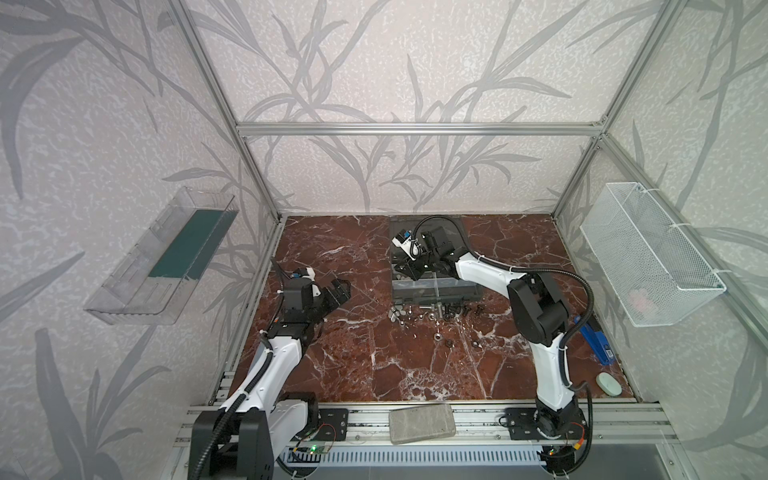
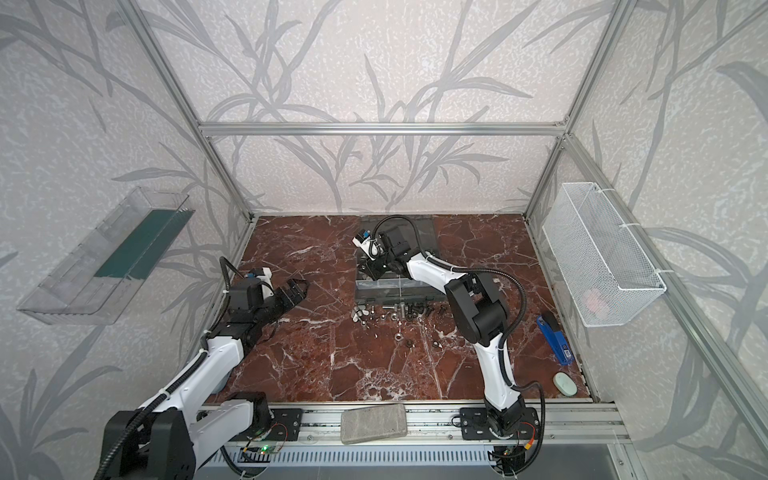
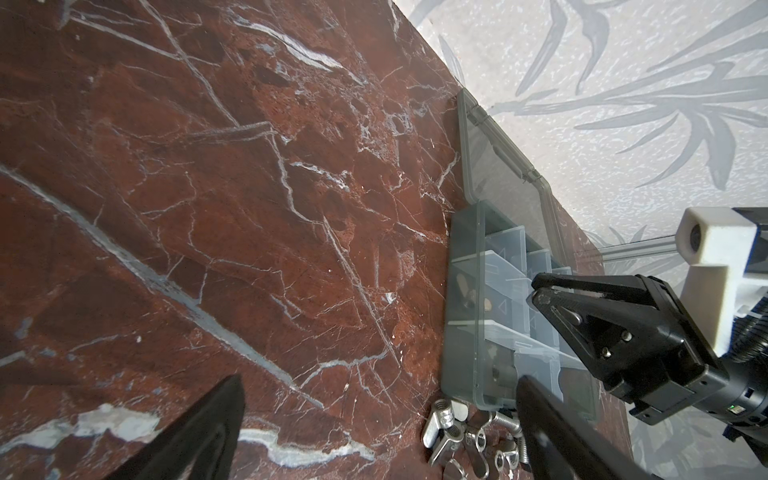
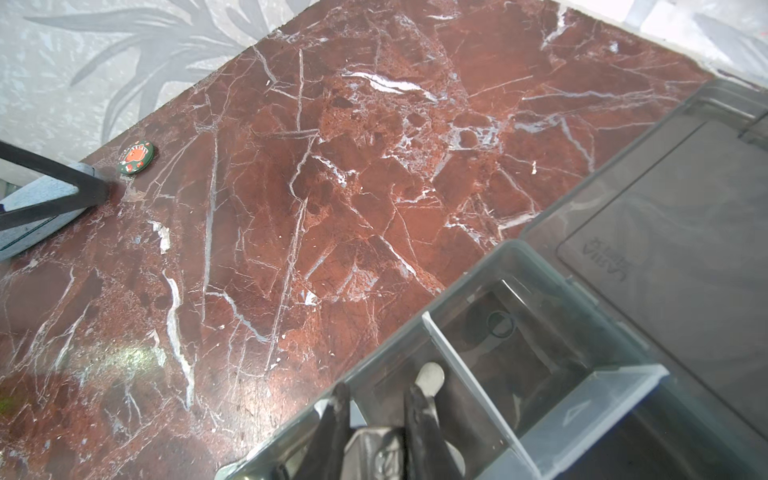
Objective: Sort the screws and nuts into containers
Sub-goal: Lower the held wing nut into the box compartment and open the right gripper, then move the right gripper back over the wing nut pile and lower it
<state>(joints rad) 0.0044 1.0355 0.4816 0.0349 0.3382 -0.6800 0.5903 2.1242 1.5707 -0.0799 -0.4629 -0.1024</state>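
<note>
**One nut pinched over the case, left pincer idle**

Counted: two arms; one organizer case [image 1: 436, 291]; one loose heap of screws [image 1: 453, 311] and nuts [image 3: 442, 422], too tangled to number; three stray nuts [image 1: 449, 343] lying apart toward the front. Also one blue stapler [image 1: 595, 341], one pale oval [image 1: 609, 383], one grey block [image 1: 422, 424] on the front rail, one mesh basket [image 1: 648, 253] and one clear tray [image 1: 166, 253] on the side walls, one green-and-red badge [image 4: 135, 157].

Case set at the back middle of the marble table [image 1: 353, 374], smoky lid [image 4: 665, 199] folded flat toward the back wall. Heap just beside the case's front edge. Broad bare marble left of the case and across the front; stapler and oval tucked near the right edge.

Inside, the containers [image 4: 519, 353]: clear-walled cells. Pale winged nuts [image 3: 463, 291] lying in a left-side cell, next to the back corner cell.

On the right gripper [image 4: 378, 388]: jaws nearly closed, pinching a silver nut [image 4: 374, 455], winged by the look, just above that same cell. On the left gripper [image 1: 336, 293]: jaws spread wide, holding nothing, hanging over bare marble well left of the case.
</note>
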